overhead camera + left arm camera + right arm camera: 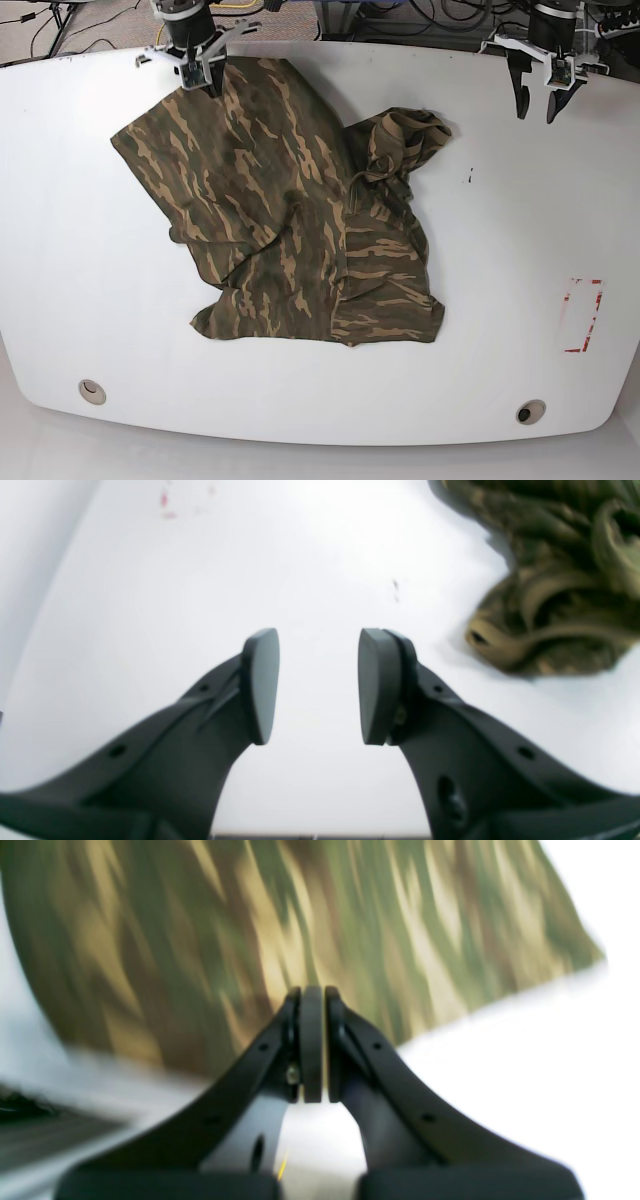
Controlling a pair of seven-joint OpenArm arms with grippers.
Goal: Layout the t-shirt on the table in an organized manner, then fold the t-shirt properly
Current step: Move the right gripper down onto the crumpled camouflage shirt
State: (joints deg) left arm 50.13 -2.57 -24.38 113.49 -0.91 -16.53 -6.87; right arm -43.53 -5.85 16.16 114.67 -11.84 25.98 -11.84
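Note:
The camouflage t-shirt (290, 210) lies crumpled and partly spread on the white table (500, 250), with a bunched fold at its upper right. My right gripper (207, 82) sits at the shirt's far left corner. In the right wrist view it (313, 1045) is shut, with the shirt (300, 915) stretched just beyond the pads over the table (525, 1065). My left gripper (535, 112) is open and empty over bare table at the far right. In the left wrist view it (318, 685) hangs over the table (300, 555), with the bunched shirt (560, 580) to its upper right.
Two round grommets (92, 391) (531, 411) sit near the front edge. A red-outlined rectangle (582, 316) marks the right side. A small dark speck (468, 177) lies right of the shirt. Cables run behind the table's far edge.

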